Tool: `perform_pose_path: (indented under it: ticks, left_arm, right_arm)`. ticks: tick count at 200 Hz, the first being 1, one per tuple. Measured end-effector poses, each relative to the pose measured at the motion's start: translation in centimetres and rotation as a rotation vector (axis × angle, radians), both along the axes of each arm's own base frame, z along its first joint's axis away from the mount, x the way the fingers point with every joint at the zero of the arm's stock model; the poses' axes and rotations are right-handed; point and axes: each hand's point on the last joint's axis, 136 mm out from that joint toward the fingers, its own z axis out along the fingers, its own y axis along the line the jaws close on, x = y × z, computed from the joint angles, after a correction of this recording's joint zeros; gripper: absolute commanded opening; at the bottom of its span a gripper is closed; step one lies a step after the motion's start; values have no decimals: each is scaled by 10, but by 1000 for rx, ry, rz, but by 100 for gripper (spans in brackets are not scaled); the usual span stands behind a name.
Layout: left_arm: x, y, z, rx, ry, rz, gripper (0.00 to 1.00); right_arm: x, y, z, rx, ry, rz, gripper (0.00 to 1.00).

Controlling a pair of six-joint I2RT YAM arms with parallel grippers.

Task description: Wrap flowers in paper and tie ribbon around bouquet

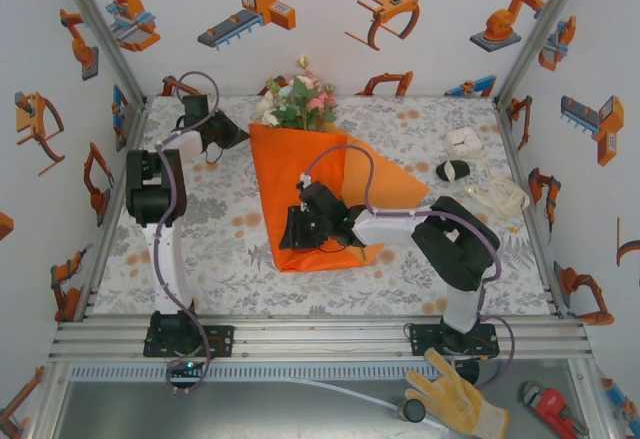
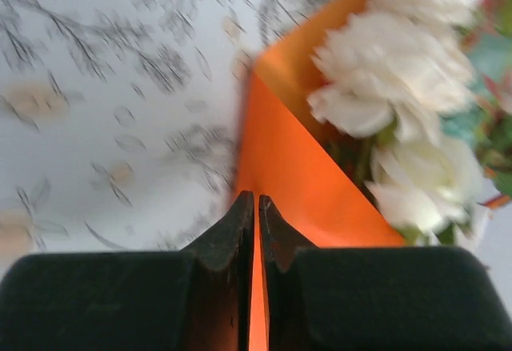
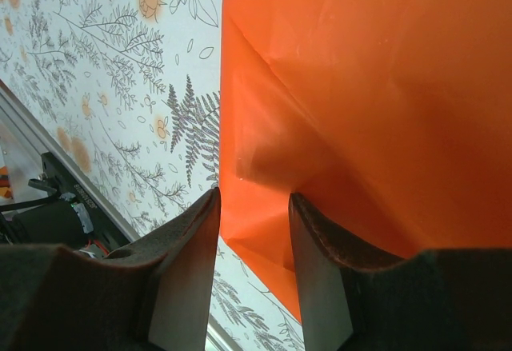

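The orange paper (image 1: 285,174) lies folded into a cone around the flowers (image 1: 300,99), with blossoms sticking out of its far, wide end. My left gripper (image 1: 238,137) is at the cone's upper left corner. In the left wrist view its jaws (image 2: 256,199) are pinched on an edge of the paper (image 2: 296,167), beside white blossoms (image 2: 400,71). My right gripper (image 1: 293,229) sits over the cone's lower part. In the right wrist view it (image 3: 254,199) stands open, its fingers straddling a folded corner of the paper (image 3: 360,87). The cream ribbon (image 1: 495,199) lies bundled at the right.
A small white box (image 1: 463,140) and a black oval object (image 1: 453,170) lie right of the cone, near the ribbon. A yellow glove (image 1: 455,399) and a red wrench (image 1: 550,404) rest on the shelf in front of the arm bases. Walls enclose the flowered tablecloth (image 1: 220,249).
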Motion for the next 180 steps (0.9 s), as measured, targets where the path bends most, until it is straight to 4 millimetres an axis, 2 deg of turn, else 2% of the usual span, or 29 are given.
perform_pose_path:
  ticks: [29, 51, 70, 108, 126, 160, 180]
  left_arm:
    - [-6, -14, 41, -106, -120, -13, 0]
    - [-1, -19, 47, -157, -151, -11, 0]
    - [2, -20, 34, -183, -134, -2, 0]
    - [10, -17, -15, -201, -39, 40, 0]
    - [13, -14, -32, -209, 1, 67, 0]
    - [40, -9, -27, -198, -16, 104, 0]
    - [46, -6, -29, -186, -7, 123, 0]
  right_arm:
    - [0, 0, -5, -8, 6, 0, 40]
    - [0, -1, -6, -9, 13, -4, 40]
    - [0, -1, -6, -9, 16, -7, 40]
    - [0, -1, -7, -7, 24, -15, 40]
    - [-1, -1, -7, -6, 28, -18, 40]
    - [-5, -2, -11, 12, 52, -23, 40]
    - [-9, -3, -13, 24, 62, -18, 40]
